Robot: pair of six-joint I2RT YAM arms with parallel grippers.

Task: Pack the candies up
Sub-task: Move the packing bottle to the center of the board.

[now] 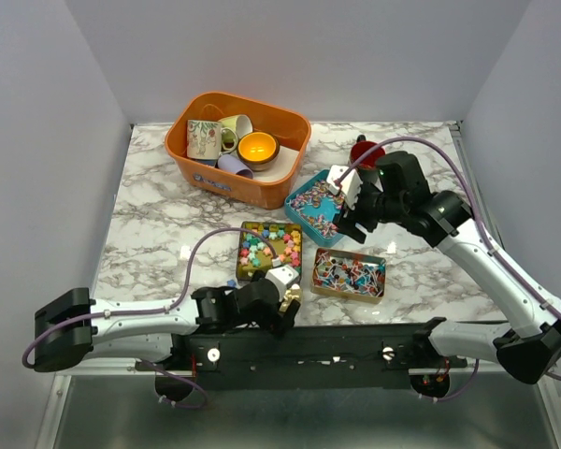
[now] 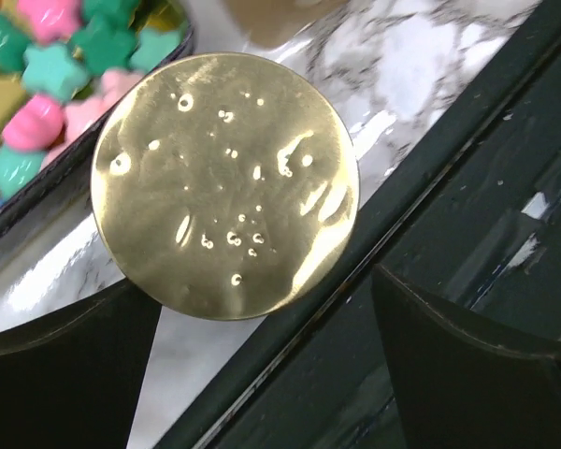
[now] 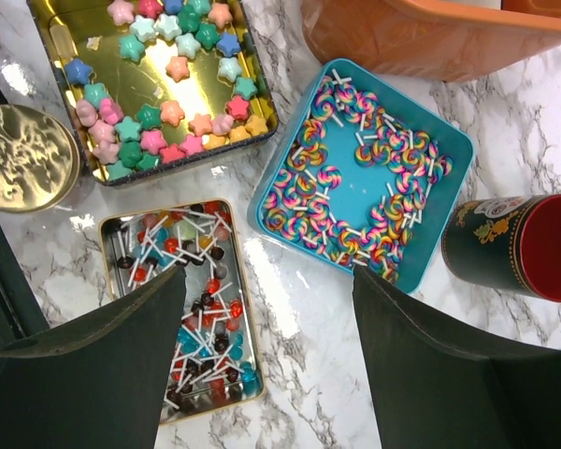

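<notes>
The candies lie in three open tins. Pastel star candies (image 3: 168,84) fill a gold tin (image 1: 269,251). Swirl lollipops (image 3: 355,178) lie in a teal tray (image 1: 313,208), and ball lollipops (image 3: 182,290) in a silver tin (image 1: 348,274). My left gripper (image 1: 288,297) is low at the star tin's near edge and open. In the left wrist view a round gold disc (image 2: 224,182) sits just ahead of the left gripper (image 2: 262,299), beside star candies (image 2: 47,84). My right gripper (image 3: 268,276) hovers open and empty over bare marble between the teal tray and the silver tin.
An orange basket (image 1: 224,182) holding mugs stands at the back. A dark cup with a red inside (image 3: 519,248) stands right of the teal tray. The black base rail (image 2: 467,234) runs along the table's near edge, right behind the gold disc.
</notes>
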